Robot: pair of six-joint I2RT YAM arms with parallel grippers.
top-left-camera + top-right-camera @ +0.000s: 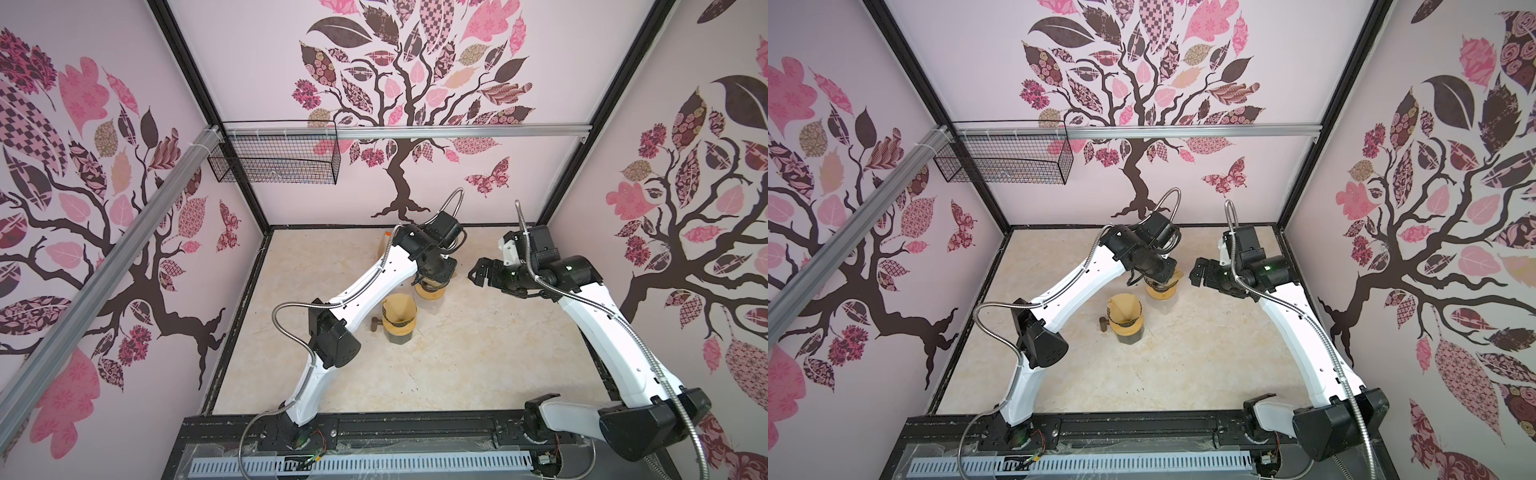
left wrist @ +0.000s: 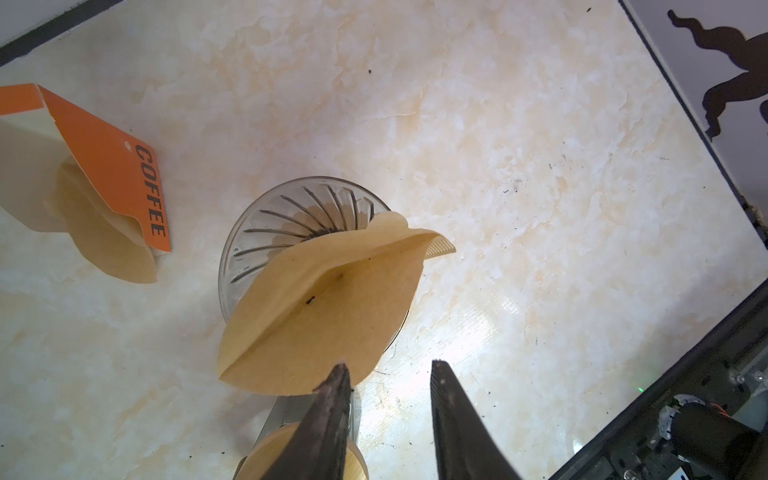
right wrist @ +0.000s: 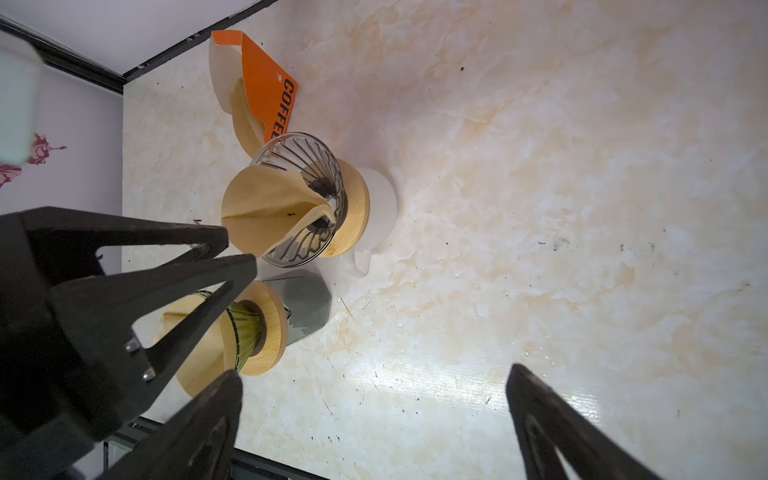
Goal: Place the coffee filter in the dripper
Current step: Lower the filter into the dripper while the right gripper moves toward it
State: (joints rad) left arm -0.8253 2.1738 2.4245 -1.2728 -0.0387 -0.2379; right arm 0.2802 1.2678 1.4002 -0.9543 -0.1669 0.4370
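Filter [image 2: 328, 307] is sitting crooked in the glass dripper [image 2: 266, 232], half-spread, its point reaching down toward the middle while one side is hanging out over the rim. The left gripper [image 2: 389, 365] is hovering right above it, fingers parted a modest way with nothing between them. One fingertip [image 2: 338, 378] is looking to brush the filter's edge, though contact is hard to call. The right gripper [image 3: 374, 372] is hanging off to the side, spread wide and empty. An orange pack [image 2: 120, 166] is lying just beyond the dripper, and a second dripper [image 3: 249, 328] with its own paper is standing close by on the table [image 2: 540, 124].
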